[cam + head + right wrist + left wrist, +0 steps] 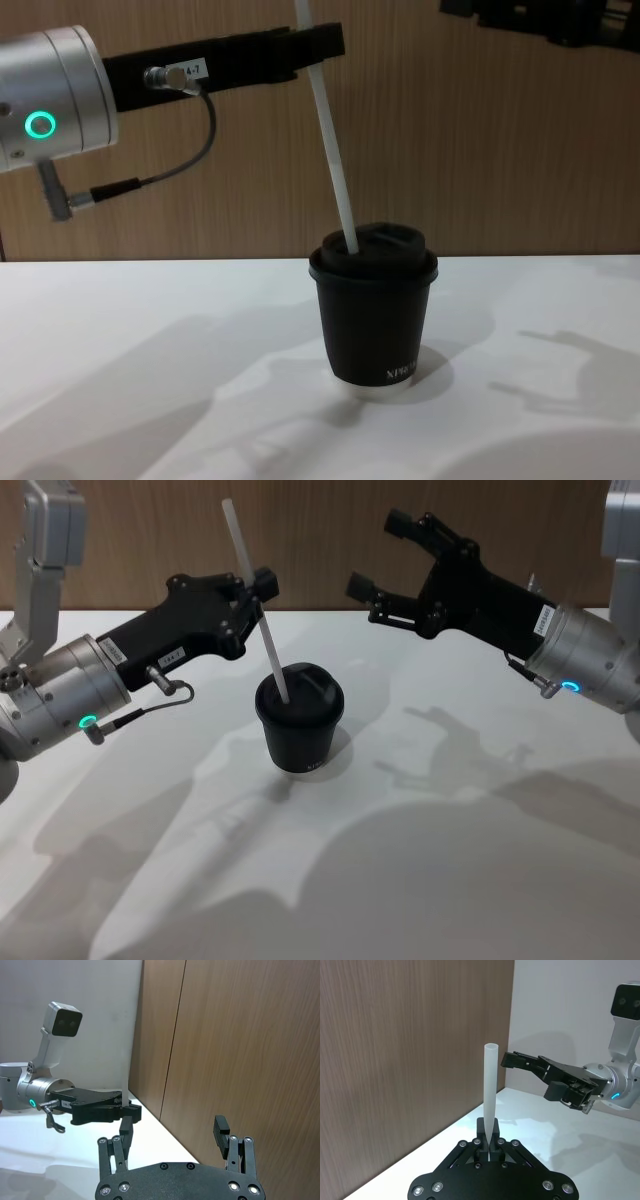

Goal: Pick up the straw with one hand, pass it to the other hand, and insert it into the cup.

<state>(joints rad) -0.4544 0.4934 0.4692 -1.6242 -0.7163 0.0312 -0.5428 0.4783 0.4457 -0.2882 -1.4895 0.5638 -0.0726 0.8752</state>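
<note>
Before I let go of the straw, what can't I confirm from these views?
- How deep the straw sits: its lower end is hidden by the lid of the cup, head and chest views.
- Straw's top: cut off by the chest view's upper edge.
- Cup lettering: too small to read.

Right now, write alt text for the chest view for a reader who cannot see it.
The left gripper, reaching in from a silver wrist, is shut on a white straw whose lower end meets the lid of a black cup standing on a white table. The straw leans, and a wooden wall stands behind.
</note>
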